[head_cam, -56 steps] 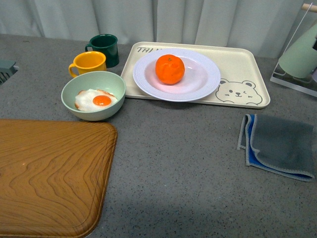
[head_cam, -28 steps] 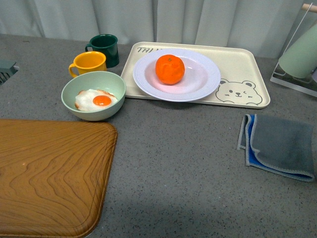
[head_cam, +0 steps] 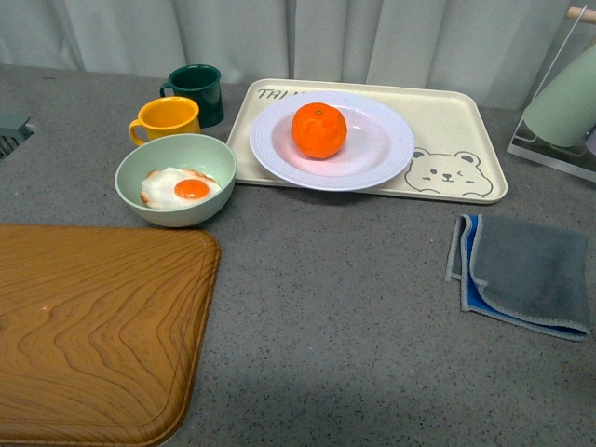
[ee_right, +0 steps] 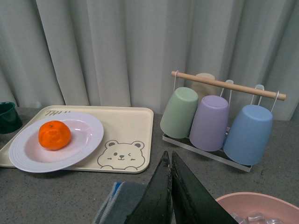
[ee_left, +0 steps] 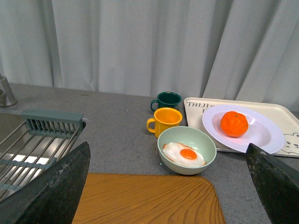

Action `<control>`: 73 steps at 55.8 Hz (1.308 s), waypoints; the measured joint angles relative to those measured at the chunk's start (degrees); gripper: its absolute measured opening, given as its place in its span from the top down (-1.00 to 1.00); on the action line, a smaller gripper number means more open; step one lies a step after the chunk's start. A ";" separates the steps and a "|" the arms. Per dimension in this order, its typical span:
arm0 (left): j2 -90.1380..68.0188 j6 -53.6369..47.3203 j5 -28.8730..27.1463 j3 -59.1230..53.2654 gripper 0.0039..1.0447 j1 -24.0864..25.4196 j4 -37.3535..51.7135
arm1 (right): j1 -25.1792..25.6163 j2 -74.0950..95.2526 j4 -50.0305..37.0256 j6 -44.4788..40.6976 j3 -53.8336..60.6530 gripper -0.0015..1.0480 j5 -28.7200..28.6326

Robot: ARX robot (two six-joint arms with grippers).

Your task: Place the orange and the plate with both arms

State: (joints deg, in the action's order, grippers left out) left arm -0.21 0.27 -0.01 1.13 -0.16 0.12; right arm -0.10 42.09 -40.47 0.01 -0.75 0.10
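The orange point(head_cam: 319, 129) sits in the white ridged plate point(head_cam: 386, 154), which rests on the cream bear tray point(head_cam: 456, 130) at the back of the table. Both also show in the left wrist view, orange point(ee_left: 234, 123) on plate point(ee_left: 268, 135), and in the right wrist view, orange point(ee_right: 54, 135) on plate point(ee_right: 86, 133). Neither arm shows in the front view. My left gripper point(ee_left: 168, 186) is open and empty, above the wooden board, well short of the plate. My right gripper point(ee_right: 170, 161) is shut and empty, above the grey cloth.
A pale green bowl point(head_cam: 172, 149) with a fried egg, a yellow mug point(head_cam: 168, 117) and a dark green mug point(head_cam: 196, 90) stand left of the tray. A wooden board point(head_cam: 93, 326) lies front left, a grey-blue cloth point(head_cam: 526, 272) right. A cup rack point(ee_right: 219, 116) and pink bowl point(ee_right: 252, 205) sit far right, a dish rack point(ee_left: 32, 144) far left.
A dark bit of the right arm at the front view's far right edge has gone out of view. Nothing on the table has moved.
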 joint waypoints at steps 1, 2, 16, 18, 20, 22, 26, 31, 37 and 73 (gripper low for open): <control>0.00 0.00 0.00 0.00 -0.88 0.02 0.00 | 0.02 -0.85 0.72 0.00 0.09 0.98 0.00; 0.00 0.00 0.00 0.00 -0.88 0.02 0.00 | 0.00 -1.75 1.49 0.00 0.15 0.98 0.00; 0.00 0.00 0.00 0.00 -0.88 0.02 0.00 | 0.00 -11.13 9.97 0.00 0.44 0.98 0.00; 0.00 0.00 0.00 0.00 -0.88 0.02 0.00 | 0.00 -12.20 10.97 0.00 0.44 0.98 0.00; 0.00 0.00 0.00 0.00 -0.88 0.02 0.00 | 0.00 -13.57 12.24 0.00 0.44 0.98 0.00; 0.00 0.00 0.00 0.00 -0.88 0.02 0.00 | 0.00 -14.58 13.18 0.00 0.46 0.98 0.00; 0.00 0.00 0.00 0.00 -0.88 0.02 0.00 | 0.00 -16.74 15.23 0.00 0.46 0.98 0.00; 0.00 0.00 0.00 0.00 -0.88 0.02 0.00 | 0.00 -19.04 17.38 0.00 0.46 0.98 0.00; 0.00 0.00 0.00 0.00 -0.88 0.02 0.00 | 0.00 -22.38 20.65 0.00 0.46 0.98 0.00; 0.00 0.00 0.00 0.00 -0.88 0.02 0.00 | 0.00 -36.61 36.30 0.00 0.42 0.98 -0.02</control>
State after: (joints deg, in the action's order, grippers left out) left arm -0.21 0.27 -0.01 1.13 -0.14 0.12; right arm -0.10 5.48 -4.16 0.01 -0.34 0.08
